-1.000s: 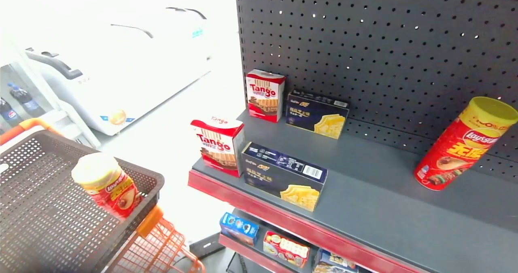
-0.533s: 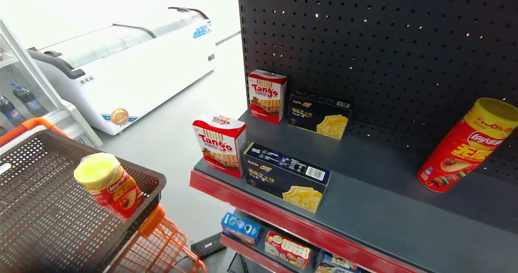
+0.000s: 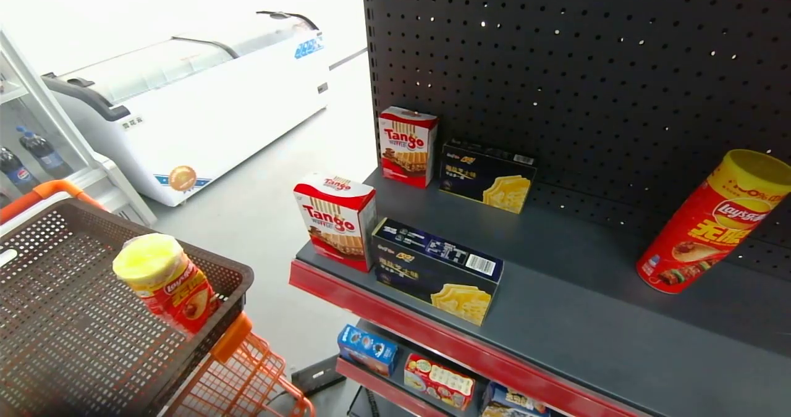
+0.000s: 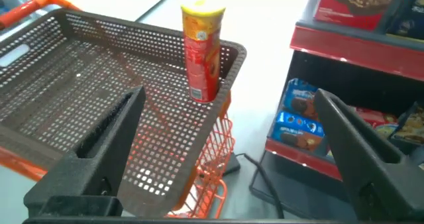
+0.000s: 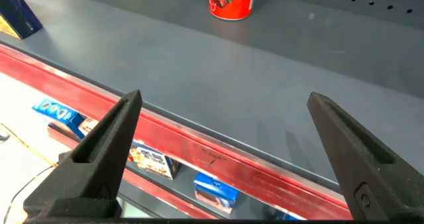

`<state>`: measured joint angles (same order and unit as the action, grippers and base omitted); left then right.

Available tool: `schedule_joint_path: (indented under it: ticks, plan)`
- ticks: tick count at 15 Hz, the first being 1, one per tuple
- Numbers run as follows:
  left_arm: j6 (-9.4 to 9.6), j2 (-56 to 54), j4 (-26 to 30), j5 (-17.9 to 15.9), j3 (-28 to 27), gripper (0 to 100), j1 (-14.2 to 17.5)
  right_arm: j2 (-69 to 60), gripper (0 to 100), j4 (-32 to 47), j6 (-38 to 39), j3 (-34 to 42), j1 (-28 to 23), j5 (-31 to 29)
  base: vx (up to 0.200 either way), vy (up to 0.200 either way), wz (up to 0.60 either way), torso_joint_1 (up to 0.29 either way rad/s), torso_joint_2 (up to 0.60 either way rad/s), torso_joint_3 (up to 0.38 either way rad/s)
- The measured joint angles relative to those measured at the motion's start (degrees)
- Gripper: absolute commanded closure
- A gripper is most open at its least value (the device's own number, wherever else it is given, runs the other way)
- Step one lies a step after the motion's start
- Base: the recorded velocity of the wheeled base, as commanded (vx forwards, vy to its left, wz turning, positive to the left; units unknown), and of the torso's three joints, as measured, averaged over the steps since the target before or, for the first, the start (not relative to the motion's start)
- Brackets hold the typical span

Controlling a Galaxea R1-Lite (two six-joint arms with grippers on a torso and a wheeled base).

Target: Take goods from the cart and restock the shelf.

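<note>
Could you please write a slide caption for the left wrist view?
Open left gripper facing a red, yellow-lidded chip canister upright in the brown perforated cart basket.

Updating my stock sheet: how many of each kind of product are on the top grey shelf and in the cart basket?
Red wafer boxes: 2
Dark blue biscuit boxes: 2
Chip cans: 2, one on the shelf, one in the cart basket
Total: 6
</note>
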<state>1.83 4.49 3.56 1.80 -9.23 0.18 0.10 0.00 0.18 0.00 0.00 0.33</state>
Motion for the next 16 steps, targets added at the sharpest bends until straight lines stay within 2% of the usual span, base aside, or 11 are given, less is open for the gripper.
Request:
schedule_joint_path:
  ticks: [3, 5, 8, 12, 14, 16]
  plan:
    - [-0.05, 11.1, 1.7, 2.5, -5.1, 0, 0.0, 0.0, 0, 0.0, 0.0, 0.0, 0.0, 0.0, 0.0, 0.0, 0.0, 0.0, 0.0, 0.0]
    - [-0.33, 19.3, 0.1, 3.4, -6.4, 0, 0.1, 0.0, 0, 0.0, 0.0, 0.0, 0.0, 0.0, 0.0, 0.0, 0.0, 0.0, 0.0, 0.0]
    - [-1.51, 29.3, -4.6, 3.7, -7.0, 0, 0.5, 0.0, 0, 0.0, 0.0, 0.0, 0.0, 0.0, 0.0, 0.0, 0.0, 0.0, 0.0, 0.0]
    - [-3.38, 36.9, -5.7, 3.6, -6.6, 0, 1.5, 0.0, 0, 0.0, 0.0, 0.0, 0.0, 0.0, 0.0, 0.0, 0.0, 0.0, 0.0, 0.0]
    - [-3.83, 40.9, -9.6, 3.6, -6.8, 0, 2.2, 0.0, 0, 0.0, 0.0, 0.0, 0.0, 0.0, 0.0, 0.0, 0.0, 0.0, 0.0, 0.0]
    - [-4.73, 47.8, -17.4, 3.3, -6.7, 0, 4.1, 0.0, 0, 0.0, 0.0, 0.0, 0.0, 0.0, 0.0, 0.0, 0.0, 0.0, 0.0, 0.0]
